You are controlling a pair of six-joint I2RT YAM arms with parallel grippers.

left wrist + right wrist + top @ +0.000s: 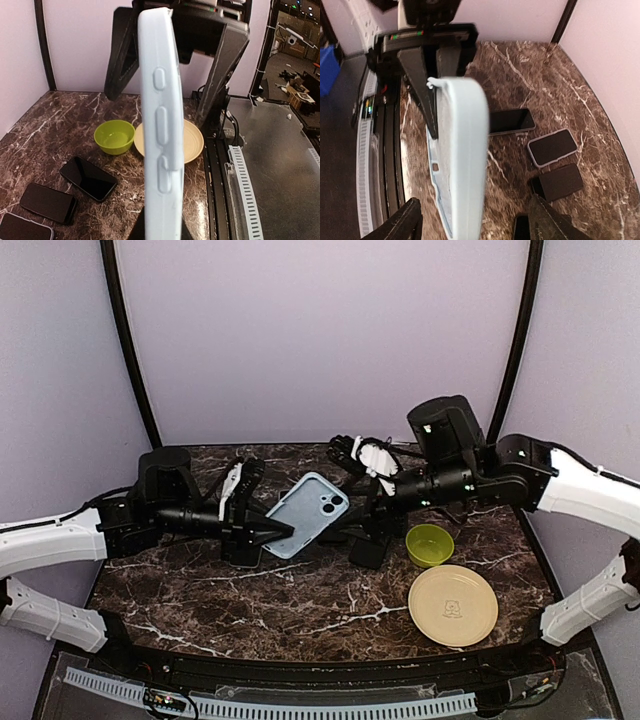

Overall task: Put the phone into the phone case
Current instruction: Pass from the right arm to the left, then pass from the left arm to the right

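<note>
The light blue phone case [308,512] hangs above the table between both arms. My left gripper [275,530] is shut on its lower left end. Edge-on in the left wrist view, the phone case [162,125] rises from between my left gripper's [161,232] dark fingers. My right gripper [472,225] stands open, its fingers wide on either side of the phone case [462,160] and apart from it. The case's hollow side looks empty. Several dark phones lie on the table below, among them a phone [510,121] and a phone [89,177] lying flat, screens up.
A green bowl [430,544] and a tan plate [452,604] sit at the right front of the marble table [250,600]. One phone in a white case [552,147] lies among the others. Purple walls close in the back and sides.
</note>
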